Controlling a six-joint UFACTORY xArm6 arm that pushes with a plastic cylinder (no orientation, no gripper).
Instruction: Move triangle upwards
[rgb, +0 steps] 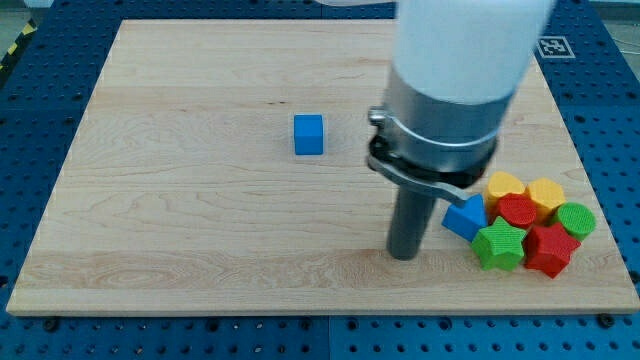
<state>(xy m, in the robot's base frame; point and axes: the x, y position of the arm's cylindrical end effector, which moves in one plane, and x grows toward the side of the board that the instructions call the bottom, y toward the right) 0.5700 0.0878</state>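
Tip on bench, just at 9 o'clock of blue triangle; touching unclear. No jawed end effector, just rod. Blue cube well apart at 11 o'clock.

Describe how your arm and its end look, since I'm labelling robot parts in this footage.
My arm enters from the view's top as a wide white cylinder, then a grey metallic section ringed by a black clamp band with a silver bracket. Below that hangs a straight dark grey rod; my tip rests on the wooden board, just to the view's left of the blue triangle. No cables or markings show.
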